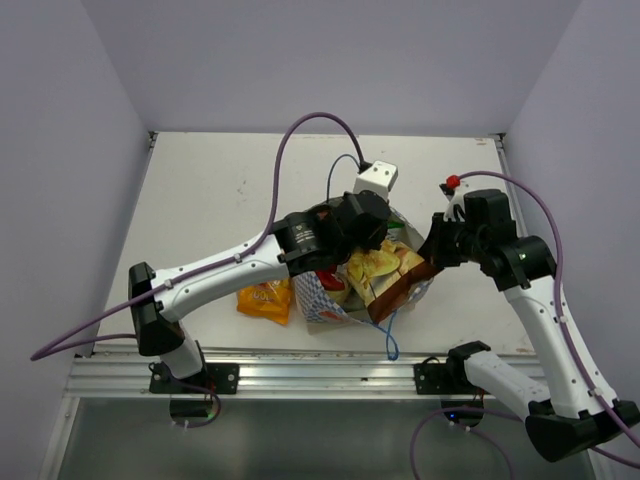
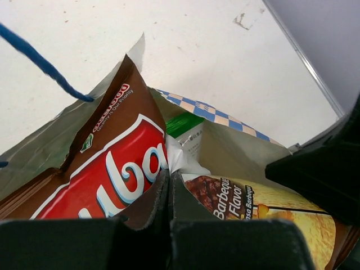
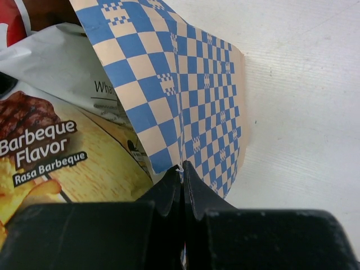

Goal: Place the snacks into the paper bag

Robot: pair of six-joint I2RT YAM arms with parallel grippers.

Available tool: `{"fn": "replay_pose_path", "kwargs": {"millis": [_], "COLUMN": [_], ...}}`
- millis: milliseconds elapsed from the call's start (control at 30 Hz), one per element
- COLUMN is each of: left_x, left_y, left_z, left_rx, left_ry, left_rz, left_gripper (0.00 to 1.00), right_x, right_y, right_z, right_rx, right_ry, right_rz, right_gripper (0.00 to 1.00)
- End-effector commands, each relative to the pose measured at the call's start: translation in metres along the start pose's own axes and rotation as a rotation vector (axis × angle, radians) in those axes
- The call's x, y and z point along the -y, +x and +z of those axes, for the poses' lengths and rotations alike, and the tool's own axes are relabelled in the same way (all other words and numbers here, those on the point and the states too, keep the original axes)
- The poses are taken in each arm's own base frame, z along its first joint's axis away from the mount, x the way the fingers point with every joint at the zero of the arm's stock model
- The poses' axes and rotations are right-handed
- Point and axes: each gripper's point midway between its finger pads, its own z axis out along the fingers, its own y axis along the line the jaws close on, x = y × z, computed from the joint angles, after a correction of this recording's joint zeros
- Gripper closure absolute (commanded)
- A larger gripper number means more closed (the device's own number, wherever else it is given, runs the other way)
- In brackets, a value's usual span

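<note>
The left gripper has its fingers pressed together on the edge of the brown-and-red Chuba packet, which stands tilted inside the paper bag. The right gripper is closed too, and it pinches the checkered wall of the bag at its rim. Inside the bag, a green-white packet is behind the Chuba packet. The orange-yellow packet lies on the table, just beside the bag on its left.
</note>
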Motion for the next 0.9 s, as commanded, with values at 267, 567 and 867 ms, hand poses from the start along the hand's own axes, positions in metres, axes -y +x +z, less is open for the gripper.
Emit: {"fn": "replay_pose_path", "kwargs": {"millis": [267, 567, 867], "left_x": [-0.085, -0.016, 0.009], "left_y": [0.002, 0.026, 0.119], "left_z": [-0.013, -0.007, -0.027], "left_rx": [0.036, 0.004, -0.195], "left_ry": [-0.372, -0.187, -0.138], "left_rz": [0.027, 0.233, 0.357], "left_gripper": [1.0, 1.0, 1.0], "right_x": [-0.017, -0.016, -0.016], "right_y": [-0.005, -0.006, -0.008], "right_z": [-0.014, -0.014, -0.017], "right_rx": [0.034, 0.035, 0.045], "right_ry": [-0.083, -0.077, -0.071], "right_rz": [-0.024, -0.023, -0.026], "right_gripper": [1.0, 1.0, 1.0]}}
